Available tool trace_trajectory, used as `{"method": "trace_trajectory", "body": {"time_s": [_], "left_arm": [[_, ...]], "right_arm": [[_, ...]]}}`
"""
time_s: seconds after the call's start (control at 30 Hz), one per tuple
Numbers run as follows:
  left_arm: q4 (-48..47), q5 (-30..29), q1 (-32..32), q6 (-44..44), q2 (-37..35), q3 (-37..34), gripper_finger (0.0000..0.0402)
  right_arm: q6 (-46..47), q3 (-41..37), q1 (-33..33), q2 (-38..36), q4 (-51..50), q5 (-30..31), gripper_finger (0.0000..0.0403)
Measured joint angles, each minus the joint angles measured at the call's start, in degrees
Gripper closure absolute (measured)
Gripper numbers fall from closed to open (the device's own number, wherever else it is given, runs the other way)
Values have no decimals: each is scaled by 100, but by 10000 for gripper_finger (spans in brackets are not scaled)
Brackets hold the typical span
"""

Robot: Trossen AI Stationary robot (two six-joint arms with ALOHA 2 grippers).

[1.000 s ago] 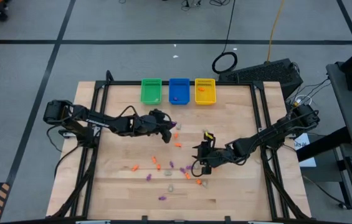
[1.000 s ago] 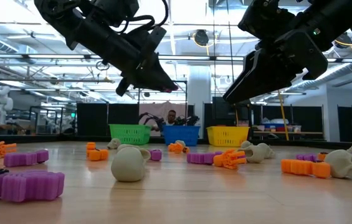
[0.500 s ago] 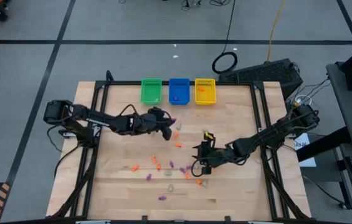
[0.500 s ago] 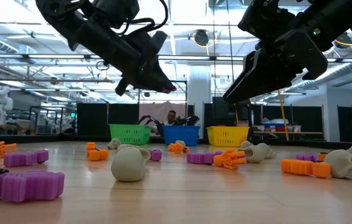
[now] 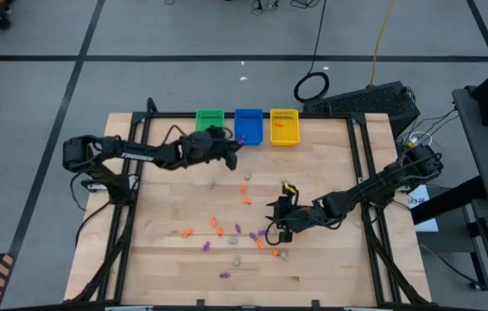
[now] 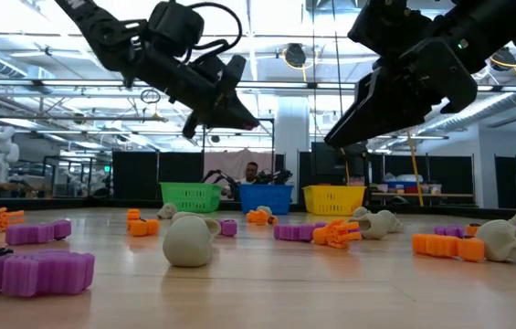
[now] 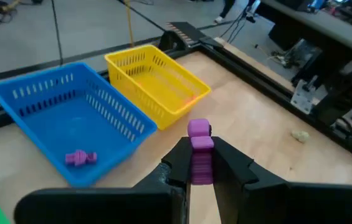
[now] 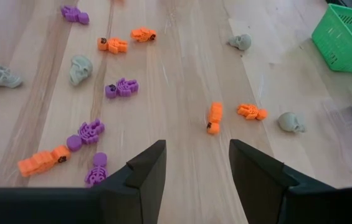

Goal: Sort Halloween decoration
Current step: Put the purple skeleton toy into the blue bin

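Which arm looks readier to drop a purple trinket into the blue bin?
Left: its gripper already pinches a purple trinket beside the blue bin. The right gripper hangs open, empty, over the scattered pieces.

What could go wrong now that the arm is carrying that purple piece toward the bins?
The left gripper pinches the purple trinket by its lower part only, so it might slip out before reaching the blue bin. The yellow bin sits right beside the blue one, so a slightly late release could drop it among orange pieces. The right gripper hangs open over scattered trinkets and could knock them if it comes down carelessly.
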Motion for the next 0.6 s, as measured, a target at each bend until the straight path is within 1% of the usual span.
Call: {"method": "trace_trajectory", "body": {"time_s": [0.07, 0.17, 0.3, 0.4, 0.6], "left_arm": [[-20, 313, 215, 30, 0, 59, 359], [-58, 580, 465, 164, 0, 191, 359], [-415, 601, 672, 732, 35, 423, 359], [-673, 594, 804, 766, 37, 544, 359], [-702, 572, 997, 726, 115, 563, 359]], "right_arm": [[-23, 0, 1, 0, 45, 0, 239], [-49, 0, 1, 0, 88, 0, 239], [-63, 0, 2, 0, 102, -1, 239], [-64, 0, 1, 0, 109, 0, 239], [-66, 0, 2, 0, 124, 0, 239]]}}
